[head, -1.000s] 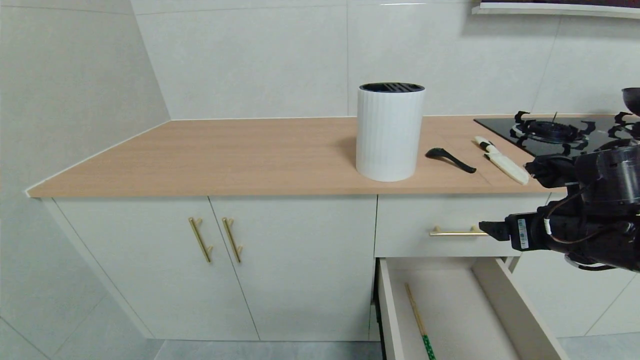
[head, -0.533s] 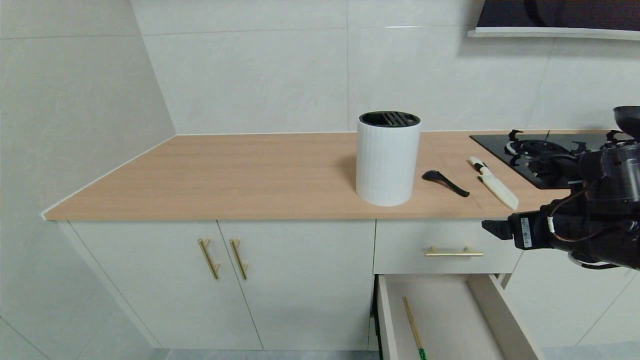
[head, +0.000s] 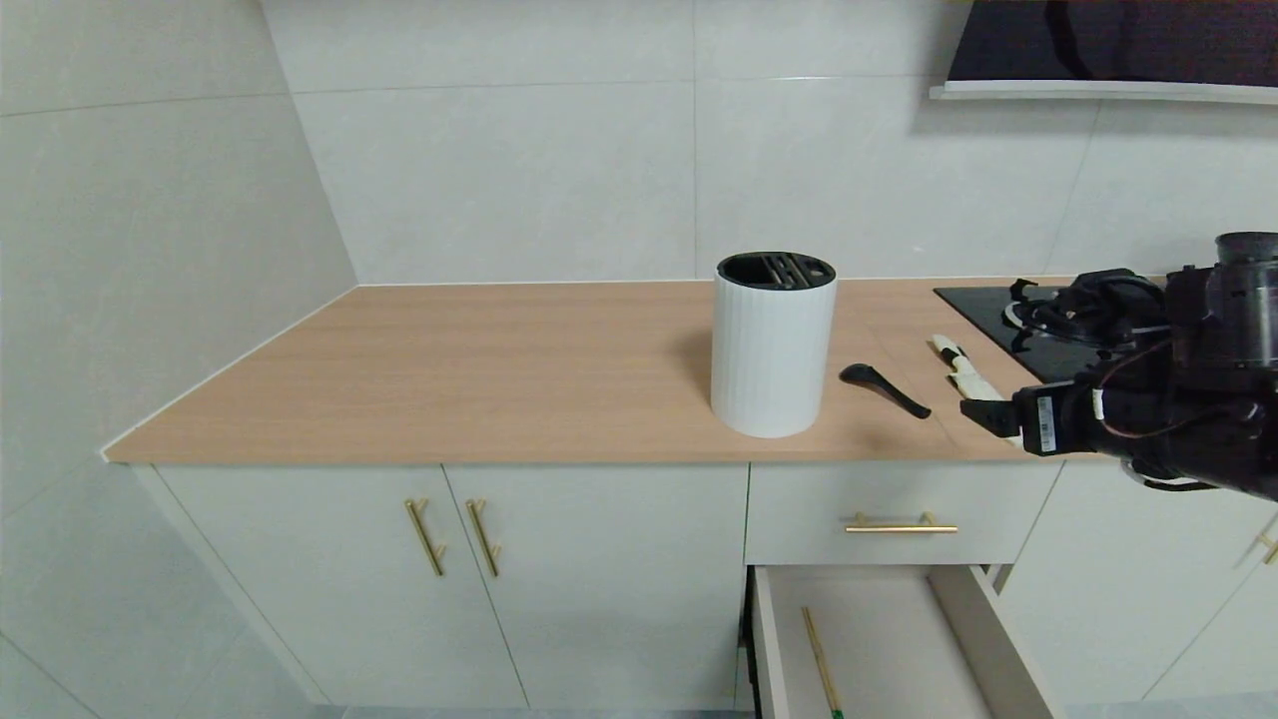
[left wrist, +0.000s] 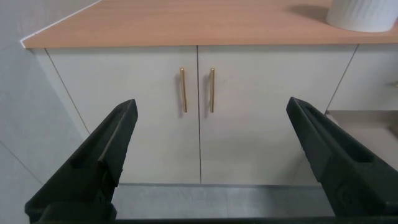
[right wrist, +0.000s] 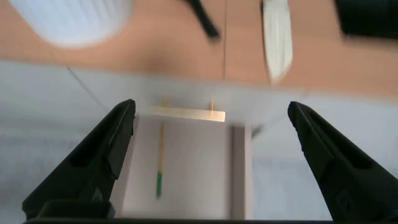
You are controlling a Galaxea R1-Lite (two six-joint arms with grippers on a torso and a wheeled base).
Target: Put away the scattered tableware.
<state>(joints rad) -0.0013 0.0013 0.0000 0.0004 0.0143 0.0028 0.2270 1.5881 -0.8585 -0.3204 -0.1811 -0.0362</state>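
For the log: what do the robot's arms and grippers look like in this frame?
The right arm is matte black, with a glossy cylindrical joint, loose black cables looped over it and a white printed label near the wrist. The left gripper and right gripper are plain black, each with two wedge-shaped fingers tapering toward their tips.

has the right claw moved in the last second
Yes: the right claw rose from drawer handle height to the countertop edge.

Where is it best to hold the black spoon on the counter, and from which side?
Probably the thin handle of the black spoon, from above: it lies flat on the counter, with the handle clear of the white holder.
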